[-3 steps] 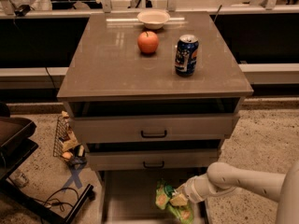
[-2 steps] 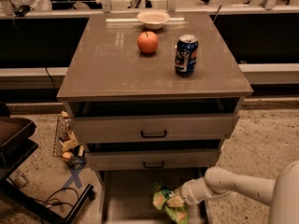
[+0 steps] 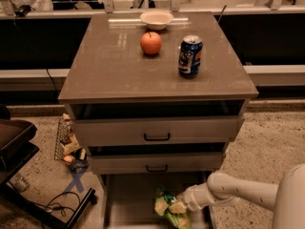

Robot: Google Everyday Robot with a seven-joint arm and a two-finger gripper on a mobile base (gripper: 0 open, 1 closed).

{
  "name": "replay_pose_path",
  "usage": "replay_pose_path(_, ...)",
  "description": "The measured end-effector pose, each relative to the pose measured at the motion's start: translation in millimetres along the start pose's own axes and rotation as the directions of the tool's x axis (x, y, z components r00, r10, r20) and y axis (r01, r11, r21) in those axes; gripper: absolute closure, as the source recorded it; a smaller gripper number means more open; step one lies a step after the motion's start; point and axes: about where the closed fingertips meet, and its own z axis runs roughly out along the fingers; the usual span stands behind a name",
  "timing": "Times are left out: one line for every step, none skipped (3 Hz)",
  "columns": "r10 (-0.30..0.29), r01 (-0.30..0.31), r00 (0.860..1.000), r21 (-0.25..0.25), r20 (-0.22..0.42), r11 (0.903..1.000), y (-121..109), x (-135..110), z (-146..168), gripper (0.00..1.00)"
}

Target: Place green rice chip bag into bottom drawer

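Observation:
The green rice chip bag (image 3: 167, 207) is crumpled, bright green with tan chip pictures, and lies inside the pulled-out bottom drawer (image 3: 126, 197), toward its right side at the frame's lower edge. My white arm reaches in from the lower right, and my gripper (image 3: 178, 206) is at the bag's right end, right against it. A fingertip shows in front of the bag. The bottom drawer is a shallow grey-brown tray below the two upper drawers.
On the cabinet top stand a blue soda can (image 3: 190, 56), a red apple (image 3: 151, 43) and a white bowl (image 3: 157, 18). The two upper drawers (image 3: 156, 130) with black handles sit slightly ajar. A wire basket (image 3: 66, 144) and a dark cart (image 3: 16, 142) are at the left on the floor.
My gripper has moved slightly lower at the bottom drawer, and the green bag is in nearly the same place.

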Motion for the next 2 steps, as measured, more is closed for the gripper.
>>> replay_pose_path(0.0, 0.0, 1.0, -0.003, 0.0, 1.0, 1.0, 0.1, 1.3, 0.3)
replay_pose_path(0.0, 0.0, 1.0, -0.009, -0.002, 1.0, 3.2, 0.4, 4.0, 0.0)
